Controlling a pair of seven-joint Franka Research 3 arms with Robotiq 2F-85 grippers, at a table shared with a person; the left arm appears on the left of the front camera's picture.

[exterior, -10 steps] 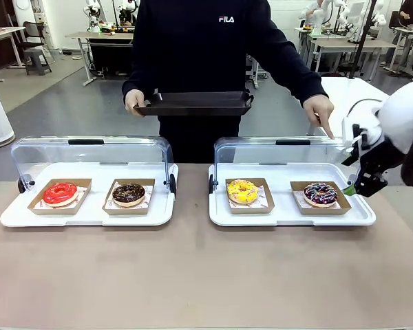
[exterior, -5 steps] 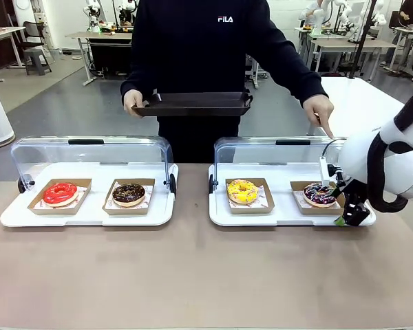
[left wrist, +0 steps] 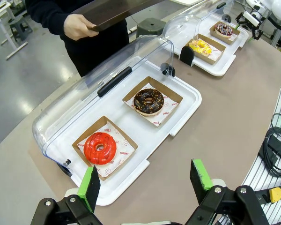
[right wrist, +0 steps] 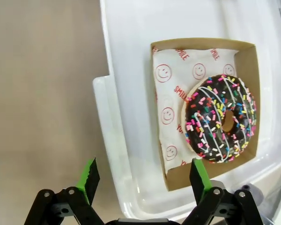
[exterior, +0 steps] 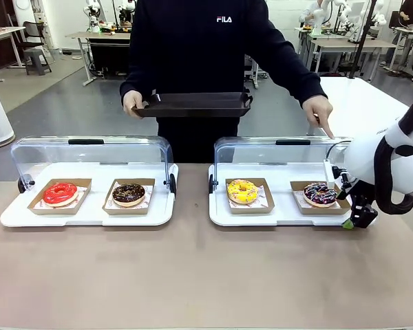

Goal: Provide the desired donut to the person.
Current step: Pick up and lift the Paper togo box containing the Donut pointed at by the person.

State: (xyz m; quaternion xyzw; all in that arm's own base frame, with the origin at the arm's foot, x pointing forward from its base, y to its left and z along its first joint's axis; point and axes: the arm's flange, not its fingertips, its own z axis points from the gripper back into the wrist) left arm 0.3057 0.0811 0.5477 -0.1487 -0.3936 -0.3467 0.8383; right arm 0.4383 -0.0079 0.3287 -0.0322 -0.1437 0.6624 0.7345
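The right hand (right wrist: 143,174) is wide open and empty, low over the tray (exterior: 289,216) edge beside the sprinkle donut (exterior: 321,194). The person (exterior: 199,41) points at that donut. The left hand (left wrist: 145,177) is open, empty

Bright even light, sharp, soft shadows

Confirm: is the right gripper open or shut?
Open: the right gripper shows its green pads wide apart, nothing between them, above the tray.

White FILA lettering (exterior: 225,19) stands on the person (exterior: 193,62)'s dark sweatshirt at top centre, red SMILE prints dot the paper liner (right wrist: 171,93) under the sprinkled donut (right wrist: 221,118), and SMILE and YUMMY mark the red donut (left wrist: 99,147)'s liner.
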